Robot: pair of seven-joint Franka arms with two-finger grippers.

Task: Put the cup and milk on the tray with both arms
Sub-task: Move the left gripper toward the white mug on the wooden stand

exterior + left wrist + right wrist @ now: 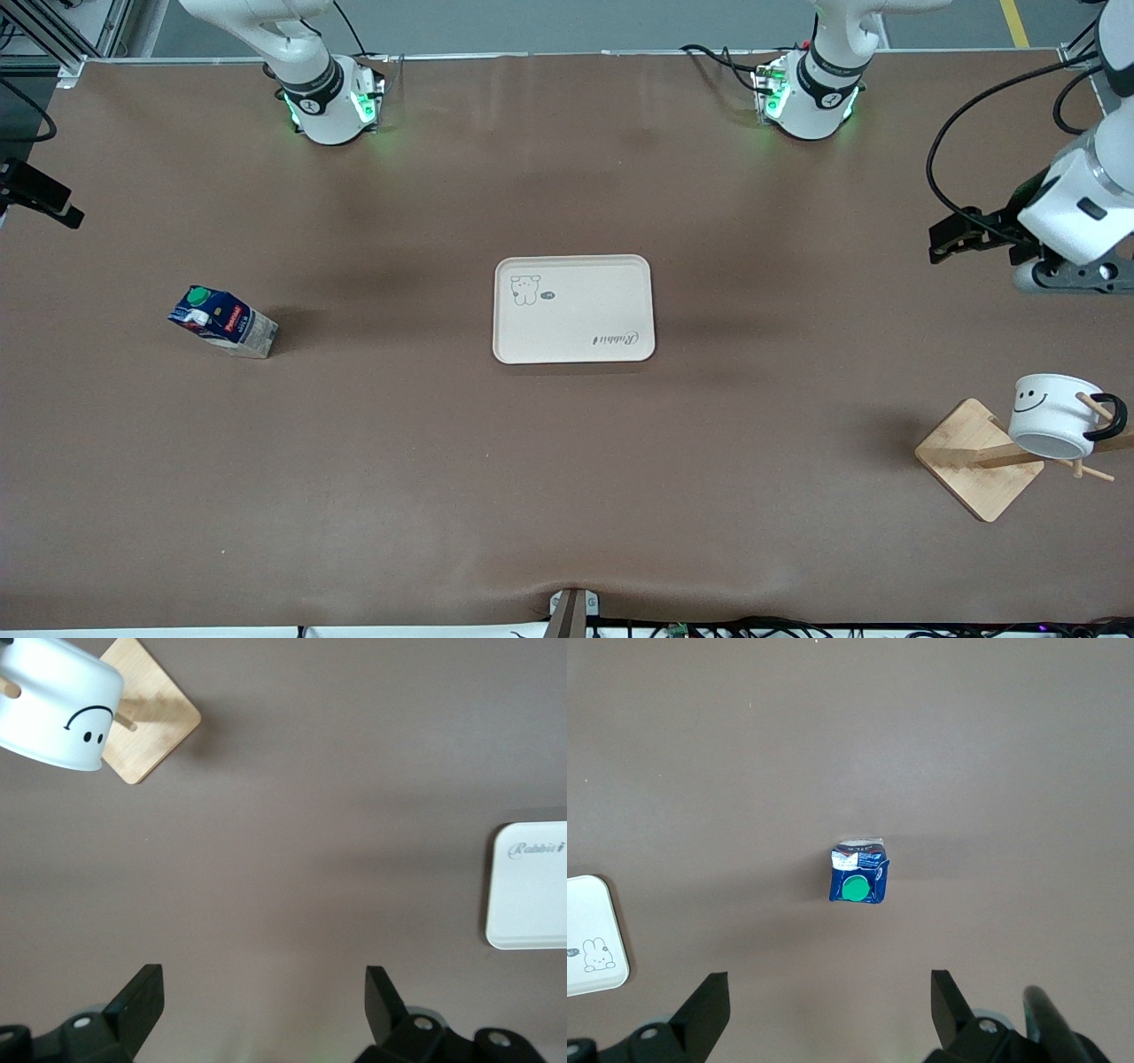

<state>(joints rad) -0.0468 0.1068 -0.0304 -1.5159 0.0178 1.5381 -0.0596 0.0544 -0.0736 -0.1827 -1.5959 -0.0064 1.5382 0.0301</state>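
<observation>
The right hand (pixel 830 1008), open and empty, was cut off in the front view; the left hand (pixel 264 1003) (also open) hovered over bare table (pixel 567 496), the cup (pixel 1054 415) on its wooden rack (pixel 979 456).

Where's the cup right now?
The cup hangs on its side on a wooden rack at the left arm's end of the table, nearer the front camera than the tray.
</observation>
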